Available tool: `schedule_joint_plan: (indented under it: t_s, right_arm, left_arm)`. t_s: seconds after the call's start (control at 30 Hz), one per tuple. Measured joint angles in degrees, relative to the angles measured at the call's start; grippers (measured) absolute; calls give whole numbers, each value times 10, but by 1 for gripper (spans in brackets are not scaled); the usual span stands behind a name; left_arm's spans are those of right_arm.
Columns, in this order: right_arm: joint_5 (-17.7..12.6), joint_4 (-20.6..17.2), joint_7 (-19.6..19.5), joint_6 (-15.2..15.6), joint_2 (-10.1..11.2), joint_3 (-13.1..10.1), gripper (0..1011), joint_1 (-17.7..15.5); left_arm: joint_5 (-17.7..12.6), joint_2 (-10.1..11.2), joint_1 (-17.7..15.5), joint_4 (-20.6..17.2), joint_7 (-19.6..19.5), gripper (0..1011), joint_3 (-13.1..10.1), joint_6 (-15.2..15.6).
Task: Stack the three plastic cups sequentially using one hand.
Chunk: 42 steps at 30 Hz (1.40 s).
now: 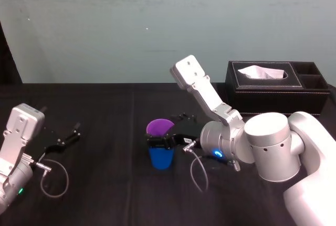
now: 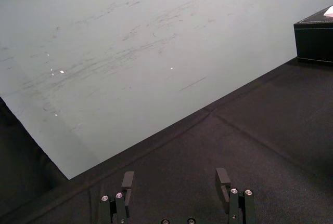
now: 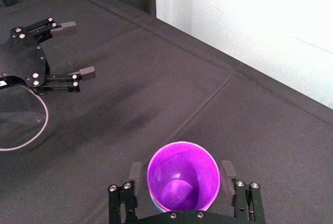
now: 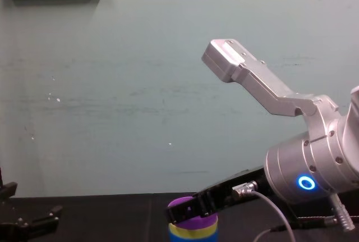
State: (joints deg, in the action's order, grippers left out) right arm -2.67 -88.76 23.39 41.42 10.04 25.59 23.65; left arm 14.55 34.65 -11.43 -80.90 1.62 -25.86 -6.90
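Head view: the right hand (image 1: pixel 162 143) straddles the stack mid-counter (image 1: pixel 105 194), purple cup (image 1: pixel 159 126) poking out of the blue cup (image 1: pixel 161 159), while the left hand (image 1: pixel 71 136) lies parked well to the left

Left wrist view: its fingers are spread on nothing

Right wrist view: the right hand's fingers (image 3: pixel 135 172) flank the purple cup with slim gaps, gripping nothing, I'd judge, and centred so the cup nests straight

Chest view: a yellow-green cup (image 4: pixel 196 229) sits between the two, so the stack looks done
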Motion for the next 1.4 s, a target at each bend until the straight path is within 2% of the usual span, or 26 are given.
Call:
schedule_joint_plan:
  t_s: [0.13,0.37,0.47,0.77,0.97,1.1,1.2,1.4]
  right_arm:
    - [0,0,0,0,0,0,1002,0]
    - [0,-1,0,1,0,0,1004,0]
    - [-2,-9,-4,-16,0,-9,1004,-10]
    - [-35,-31,-44,-93,-13,-58,1004,-56]
    - [-39,-32,-98,-168,-23,-89,1004,-90]
    - [-19,-20,-143,-214,-30,-102,1004,-109]
    - [7,4,-178,-253,-37,-110,1004,-120]
    - [37,48,-215,-303,-49,-113,1004,-126]
  left_arm:
    - [0,0,0,0,0,1000,0,0]
    - [0,0,0,0,0,1000,0,0]
    - [0,0,0,0,0,1000,0,0]
    - [0,0,0,0,0,1000,0,0]
    - [0,0,0,0,0,1000,0,0]
    - [0,0,0,0,0,1000,0,0]
    - [0,0,0,0,0,1000,0,0]
    - [0,0,0,0,0,1000,0,0]
